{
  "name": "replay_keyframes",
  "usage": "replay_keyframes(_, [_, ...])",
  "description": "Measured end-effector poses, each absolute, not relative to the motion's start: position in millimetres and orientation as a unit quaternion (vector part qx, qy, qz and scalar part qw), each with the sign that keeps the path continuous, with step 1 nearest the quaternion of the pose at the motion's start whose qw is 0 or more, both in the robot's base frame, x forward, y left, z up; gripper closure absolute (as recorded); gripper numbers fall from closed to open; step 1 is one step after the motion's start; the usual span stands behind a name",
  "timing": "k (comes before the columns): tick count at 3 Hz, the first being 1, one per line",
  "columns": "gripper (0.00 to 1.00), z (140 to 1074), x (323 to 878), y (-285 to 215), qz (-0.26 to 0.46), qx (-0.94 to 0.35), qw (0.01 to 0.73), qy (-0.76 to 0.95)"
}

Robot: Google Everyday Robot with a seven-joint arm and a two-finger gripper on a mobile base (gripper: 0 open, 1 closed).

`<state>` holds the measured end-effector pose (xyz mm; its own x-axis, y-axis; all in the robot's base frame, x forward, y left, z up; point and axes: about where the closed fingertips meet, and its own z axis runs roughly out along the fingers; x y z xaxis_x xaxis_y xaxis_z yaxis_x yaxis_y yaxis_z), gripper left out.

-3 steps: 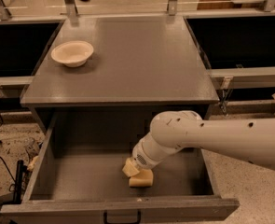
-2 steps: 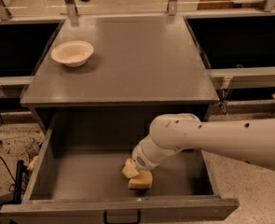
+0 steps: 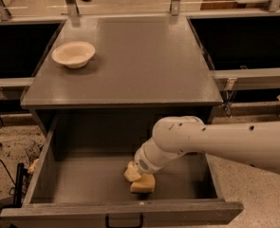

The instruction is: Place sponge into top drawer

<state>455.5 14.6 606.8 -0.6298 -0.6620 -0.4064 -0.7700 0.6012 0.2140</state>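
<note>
the one camera looks steeply down from above and in front of the cabinet, facing its front, fairly near. the open top drawer fills the lower frame and the bowl sits upper left. the gripper is lower centre inside the drawer, with its arm entering from the right edge.

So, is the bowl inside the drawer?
No, the bowl sits on the cabinet top, while the gripper is down in the open drawer.
</note>
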Motion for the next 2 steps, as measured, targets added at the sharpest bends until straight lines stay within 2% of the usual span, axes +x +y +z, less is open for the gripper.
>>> replay_keyframes(2, [0.28, 606.8, 455.5, 14.6, 0.187, -0.405, 0.144, 0.883])
